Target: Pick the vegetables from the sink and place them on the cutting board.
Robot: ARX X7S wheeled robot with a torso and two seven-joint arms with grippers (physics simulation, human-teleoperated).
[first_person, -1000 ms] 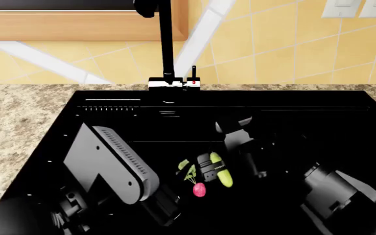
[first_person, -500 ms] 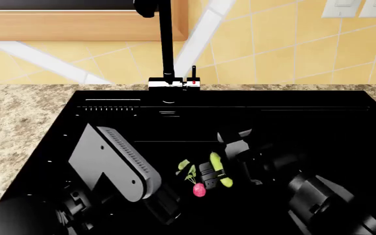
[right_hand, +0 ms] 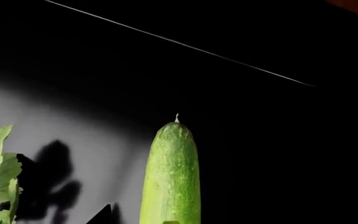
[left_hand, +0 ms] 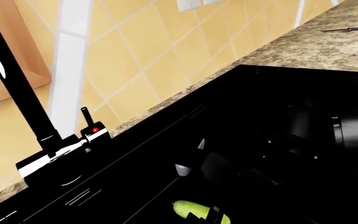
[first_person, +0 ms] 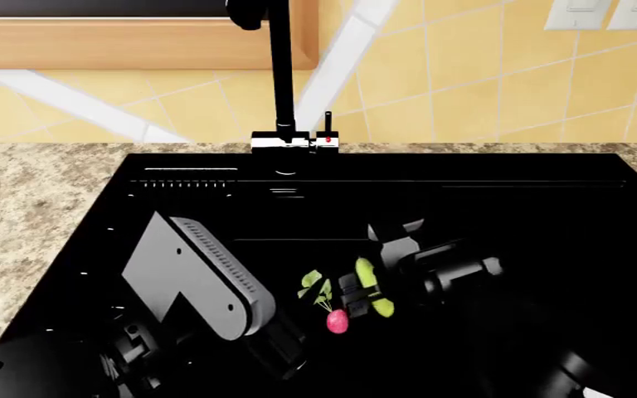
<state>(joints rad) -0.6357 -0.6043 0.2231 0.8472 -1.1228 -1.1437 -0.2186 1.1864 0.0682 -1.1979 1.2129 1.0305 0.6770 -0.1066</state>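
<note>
The black sink (first_person: 540,215) surrounds both arms. The right gripper (first_person: 365,292) is clamped across the cucumber (first_person: 370,284) lying on the sink floor. The radish (first_person: 337,320) lies just beside that gripper. The left gripper's state cannot be told.

yellow tiled wall (first_person: 484,75), speckled granite countertop (first_person: 31,191)

A black sink (first_person: 186,199) with thin white ridge lines sits in a speckled tan-and-brown granite counter (first_person: 31,191), beneath a black-and-chrome faucet (first_person: 285,99) with a small red dot. In it lie a yellow-green cucumber (first_person: 371,288) with fine pale speckles and a pink-red radish (first_person: 337,321) with bright green leaves. The wall tiles (first_person: 484,75) are warm yellow with pale grout and a white stripe.
</note>
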